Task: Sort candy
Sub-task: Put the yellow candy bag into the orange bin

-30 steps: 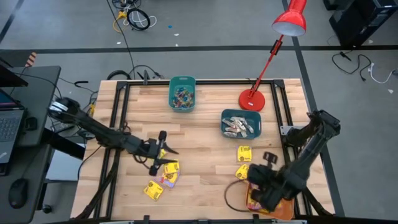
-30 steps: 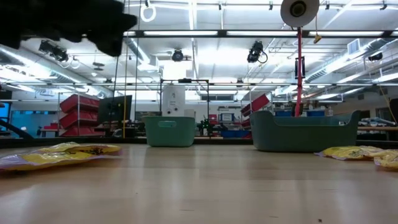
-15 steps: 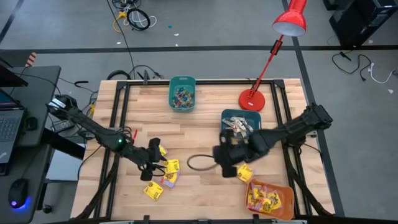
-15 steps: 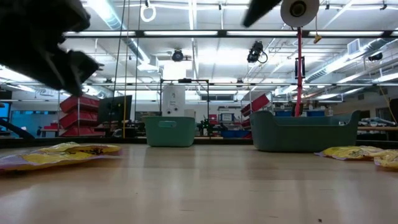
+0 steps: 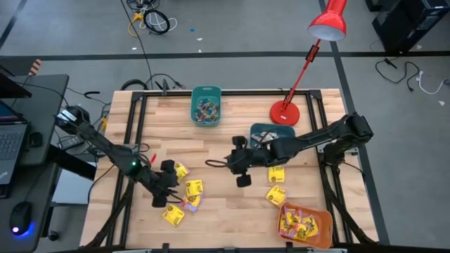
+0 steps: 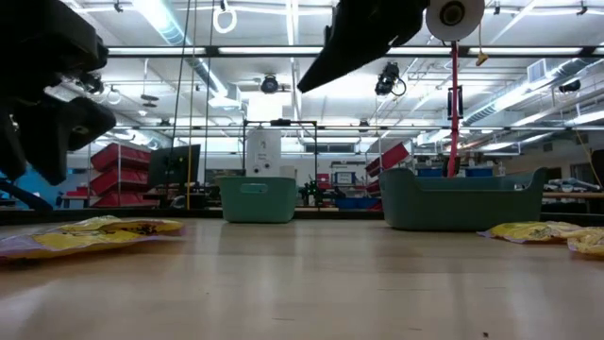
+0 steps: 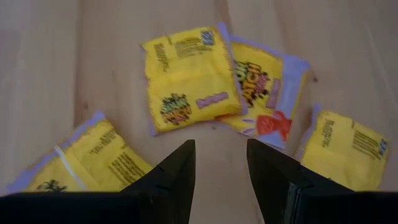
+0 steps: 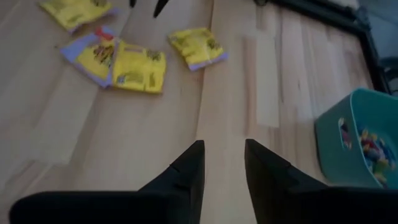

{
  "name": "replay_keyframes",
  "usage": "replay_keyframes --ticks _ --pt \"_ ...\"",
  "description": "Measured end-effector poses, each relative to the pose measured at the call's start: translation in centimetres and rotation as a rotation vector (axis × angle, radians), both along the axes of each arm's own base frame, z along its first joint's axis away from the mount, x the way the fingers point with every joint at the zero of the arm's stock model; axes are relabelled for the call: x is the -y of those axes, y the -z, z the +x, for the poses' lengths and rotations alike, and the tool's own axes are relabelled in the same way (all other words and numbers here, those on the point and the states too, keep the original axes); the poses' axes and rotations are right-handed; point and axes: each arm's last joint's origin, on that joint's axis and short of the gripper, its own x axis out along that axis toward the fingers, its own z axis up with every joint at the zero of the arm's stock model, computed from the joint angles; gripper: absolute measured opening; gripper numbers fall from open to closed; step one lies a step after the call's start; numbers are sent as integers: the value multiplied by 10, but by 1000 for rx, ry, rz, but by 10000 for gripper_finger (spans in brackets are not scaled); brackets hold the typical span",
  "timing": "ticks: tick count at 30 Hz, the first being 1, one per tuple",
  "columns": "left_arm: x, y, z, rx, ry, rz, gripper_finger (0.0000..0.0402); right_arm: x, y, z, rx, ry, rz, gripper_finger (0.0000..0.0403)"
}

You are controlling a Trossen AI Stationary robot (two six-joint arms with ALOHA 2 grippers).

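Note:
Several square yellow candy packets (image 5: pixel 193 187) lie flat on the wood at the near left; two more (image 5: pixel 276 173) lie at the near right. My left gripper (image 5: pixel 167 184) hangs open just above the left group, tipped down, with bare wood between its fingers (image 7: pixel 221 155) and a packet (image 7: pixel 186 78) just ahead. My right gripper (image 5: pixel 232 165) is open over the table's middle, holding nothing (image 8: pixel 224 155). Its wrist view shows the left packets (image 8: pixel 134 71) ahead.
A teal bin (image 5: pixel 206 105) of small coloured pieces stands at the far middle. Another teal bin (image 5: pixel 267 132) is partly under my right arm. An orange bin (image 5: pixel 304 225) of yellow packets sits at the near right corner. A red lamp base (image 5: pixel 285 112) stands far right.
My right gripper has swung from above the orange bin at the near right corner toward the table's middle, rolling as it went and leaving the bin uncovered. My left gripper has tipped downward and sunk a little toward the near left, over the packets.

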Motion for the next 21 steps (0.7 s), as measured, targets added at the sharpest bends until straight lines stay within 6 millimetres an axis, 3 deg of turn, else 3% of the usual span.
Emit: replay_keyframes --ticks 10,21 --pt "8 13 9 15 -18 58 147 3 11 13 175 -23 -3 102" --pt "13 33 20 9 -51 132 147 -6 66 44 178 -54 5 101"
